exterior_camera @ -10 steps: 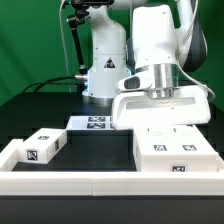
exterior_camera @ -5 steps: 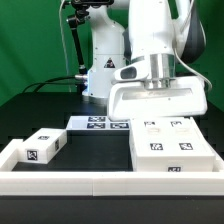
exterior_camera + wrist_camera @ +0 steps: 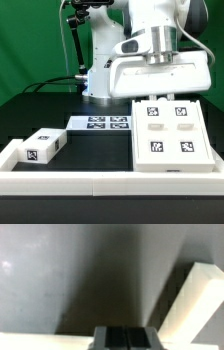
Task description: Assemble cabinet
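Cabinet (image 3: 172,140) touching claw (image 3: 125,335), tilted up | claw seemingly closed

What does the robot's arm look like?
The arm is white and rounded, with dark grey joints and a small dark mark on its side. It ends in a wide white block. The gripper has dark grey fingers.

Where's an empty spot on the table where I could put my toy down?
The bare black table in the middle is free, between the small white block and the cabinet, with the marker board behind it. The exterior view's right is crowded: the cabinet fills it.
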